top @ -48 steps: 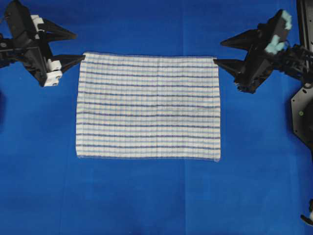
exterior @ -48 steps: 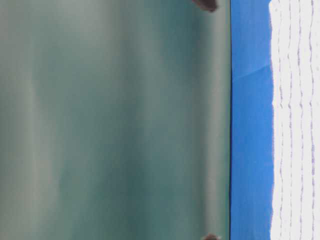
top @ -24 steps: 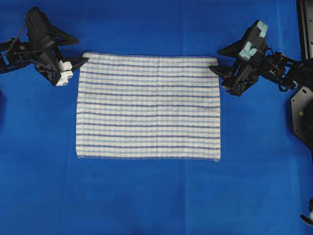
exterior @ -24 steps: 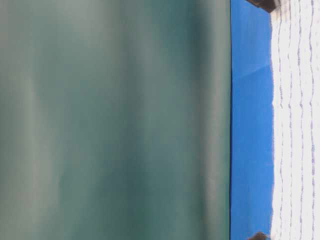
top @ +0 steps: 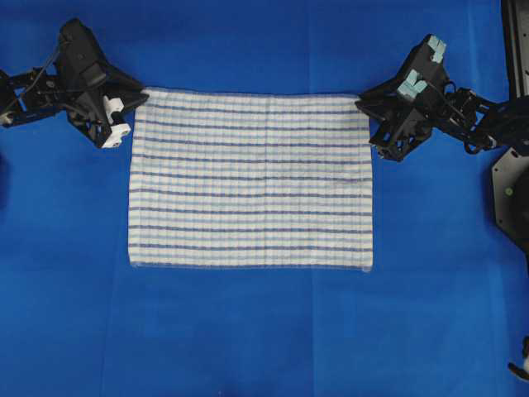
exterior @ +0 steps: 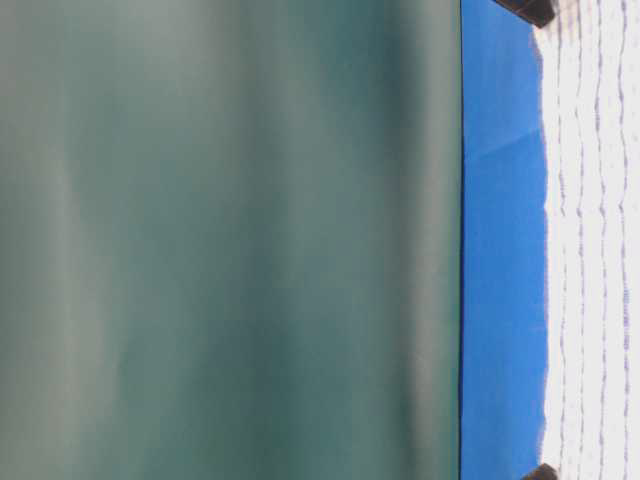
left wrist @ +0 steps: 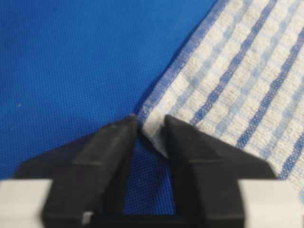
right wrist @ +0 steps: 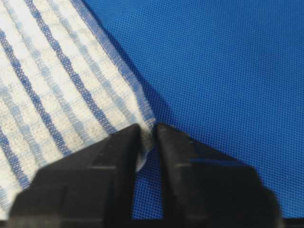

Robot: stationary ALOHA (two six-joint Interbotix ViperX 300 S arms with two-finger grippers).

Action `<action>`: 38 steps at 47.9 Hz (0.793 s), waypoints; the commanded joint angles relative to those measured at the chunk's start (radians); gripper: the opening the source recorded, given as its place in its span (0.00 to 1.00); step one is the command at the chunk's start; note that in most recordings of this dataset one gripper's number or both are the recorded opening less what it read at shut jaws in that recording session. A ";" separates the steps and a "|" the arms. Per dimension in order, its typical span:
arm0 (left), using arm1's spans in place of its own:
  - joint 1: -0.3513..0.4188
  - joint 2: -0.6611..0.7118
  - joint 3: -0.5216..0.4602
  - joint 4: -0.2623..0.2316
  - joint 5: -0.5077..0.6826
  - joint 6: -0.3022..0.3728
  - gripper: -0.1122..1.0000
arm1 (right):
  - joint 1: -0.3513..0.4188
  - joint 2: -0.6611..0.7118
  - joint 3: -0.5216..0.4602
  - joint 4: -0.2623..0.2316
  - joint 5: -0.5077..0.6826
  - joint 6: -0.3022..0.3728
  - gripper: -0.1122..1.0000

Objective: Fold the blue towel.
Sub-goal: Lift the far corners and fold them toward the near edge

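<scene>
The blue towel (top: 248,178), white with thin blue stripes, lies flat and unfolded on the blue table covering. My left gripper (top: 139,98) is at its far left corner, and my right gripper (top: 362,106) is at its far right corner. In the left wrist view the left gripper (left wrist: 151,124) is shut, with the corner of the towel (left wrist: 237,85) pinched between the black fingertips. The right gripper (right wrist: 148,130) likewise pinches the other corner of the towel (right wrist: 47,85). The table-level view catches only the towel's edge (exterior: 595,250).
The blue table covering (top: 248,331) stretches all round the towel. Black arm hardware (top: 512,190) stands along the right edge. A blurred green wall (exterior: 230,240) fills most of the table-level view.
Both grippers have come down and inward to the towel's far corners. Their jaws, wide open before, have closed onto the cloth. The towel has not shifted.
</scene>
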 commanded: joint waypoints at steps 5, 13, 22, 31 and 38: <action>-0.009 0.002 -0.006 -0.002 0.000 0.000 0.16 | 0.017 -0.008 -0.008 0.002 -0.008 0.000 0.18; -0.020 -0.003 -0.009 -0.002 0.000 0.005 0.15 | 0.028 -0.008 -0.009 0.000 -0.008 0.000 0.17; -0.029 -0.057 -0.011 -0.002 0.018 0.006 0.15 | 0.029 -0.017 -0.012 0.002 -0.006 0.002 0.17; -0.060 -0.179 -0.009 0.000 0.094 0.011 0.15 | 0.029 -0.066 -0.011 0.000 0.023 0.002 0.17; -0.067 -0.233 -0.003 0.000 0.124 0.009 0.16 | 0.029 -0.120 -0.008 0.002 0.040 0.002 0.17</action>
